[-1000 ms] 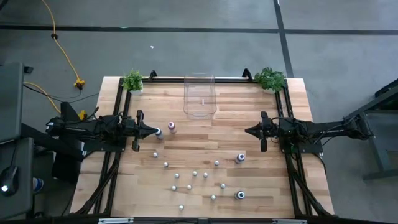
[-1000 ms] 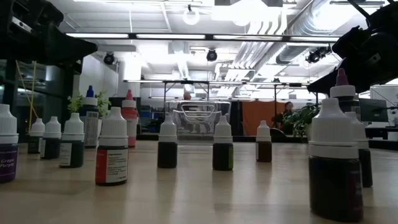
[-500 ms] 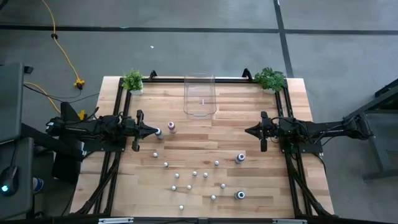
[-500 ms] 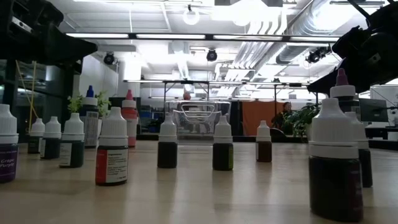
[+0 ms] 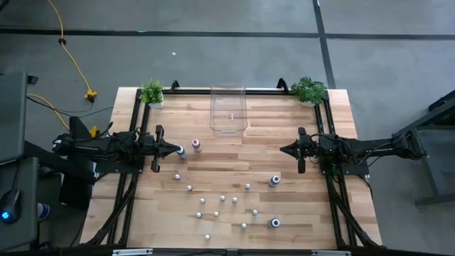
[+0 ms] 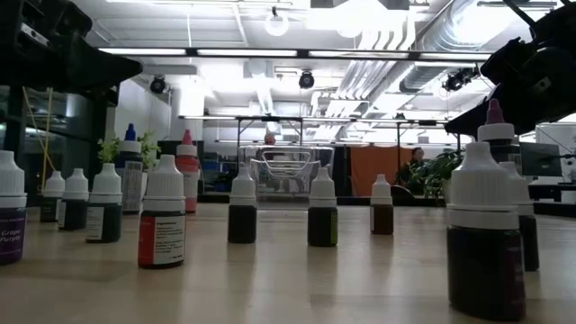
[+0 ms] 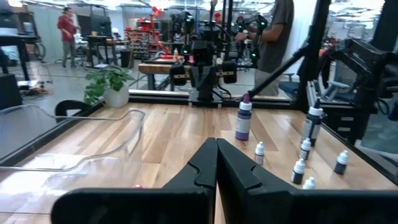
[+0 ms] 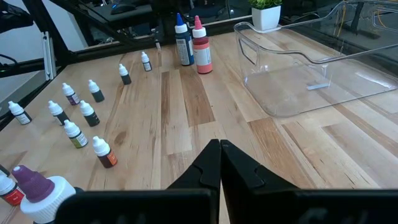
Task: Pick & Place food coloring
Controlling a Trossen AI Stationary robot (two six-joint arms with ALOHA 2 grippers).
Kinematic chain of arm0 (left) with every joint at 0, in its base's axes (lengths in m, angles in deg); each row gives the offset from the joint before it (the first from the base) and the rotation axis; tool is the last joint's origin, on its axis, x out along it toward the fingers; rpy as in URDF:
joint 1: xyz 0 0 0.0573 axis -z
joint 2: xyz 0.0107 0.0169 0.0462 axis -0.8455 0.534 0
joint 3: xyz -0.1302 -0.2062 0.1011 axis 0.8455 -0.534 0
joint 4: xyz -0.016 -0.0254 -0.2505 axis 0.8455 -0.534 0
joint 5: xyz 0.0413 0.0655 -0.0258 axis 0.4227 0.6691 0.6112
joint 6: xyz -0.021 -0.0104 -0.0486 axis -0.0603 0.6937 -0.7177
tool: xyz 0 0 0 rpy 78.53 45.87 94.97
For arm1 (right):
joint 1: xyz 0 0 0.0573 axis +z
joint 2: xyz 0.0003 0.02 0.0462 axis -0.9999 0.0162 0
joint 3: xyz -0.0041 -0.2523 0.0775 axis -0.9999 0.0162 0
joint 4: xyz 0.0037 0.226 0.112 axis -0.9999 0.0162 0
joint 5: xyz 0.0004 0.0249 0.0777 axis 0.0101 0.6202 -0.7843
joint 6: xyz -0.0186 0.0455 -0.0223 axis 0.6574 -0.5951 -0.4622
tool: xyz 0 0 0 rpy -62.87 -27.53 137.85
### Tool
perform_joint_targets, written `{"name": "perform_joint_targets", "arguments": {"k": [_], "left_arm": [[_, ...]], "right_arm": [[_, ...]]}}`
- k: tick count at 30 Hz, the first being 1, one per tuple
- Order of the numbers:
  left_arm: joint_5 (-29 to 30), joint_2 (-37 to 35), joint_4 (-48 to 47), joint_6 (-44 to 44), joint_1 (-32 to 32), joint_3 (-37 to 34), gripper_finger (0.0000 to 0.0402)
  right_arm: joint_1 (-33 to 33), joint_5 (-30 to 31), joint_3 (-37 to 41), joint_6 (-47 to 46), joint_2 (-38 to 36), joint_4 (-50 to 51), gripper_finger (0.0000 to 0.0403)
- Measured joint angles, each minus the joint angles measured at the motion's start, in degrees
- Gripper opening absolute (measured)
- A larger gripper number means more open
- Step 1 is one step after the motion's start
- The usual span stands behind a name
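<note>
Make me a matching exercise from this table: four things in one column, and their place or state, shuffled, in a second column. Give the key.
Things:
1. clear bin
2. left gripper
3. right gripper
4. small plants

Places or states:
A. at the table's two far corners
B. jaws shut, close by two taller bottles
C. empty, middle of the far edge
D. jaws shut, no bottle close by

Pairs: 1-C, 2-B, 3-D, 4-A

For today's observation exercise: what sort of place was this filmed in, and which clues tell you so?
Probably a robotics lab or workshop: exposed ceiling ducts, a bare concrete floor, and a wooden table framed by two robot arms, with other equipment benches behind.
</note>
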Motion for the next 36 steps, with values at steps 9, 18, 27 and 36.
{"name": "perform_joint_targets", "arguments": {"k": [9,18,27,36], "left_arm": [[-0.7,0.0,0.1,-0.4,0.0,0.0,0.0],[1.3,0.0,0.5,-2.8,0.0,2.0,0.0005],[4.8,0.0,-1.2,-3.5,0.0,2.5,0.0113],[4.9,0.0,-9.8,-3.2,0.0,3.9,0.0232]], "right_arm": [[0.0,0.0,0.0,0.0,0.0,0.0,0.0],[0.0,0.0,0.0,0.0,0.0,0.0,0.0],[0.0,0.0,0.0,0.0,0.0,0.0,0.0],[0.0,0.0,0.0,0.0,0.0,0.0,0.0]]}}
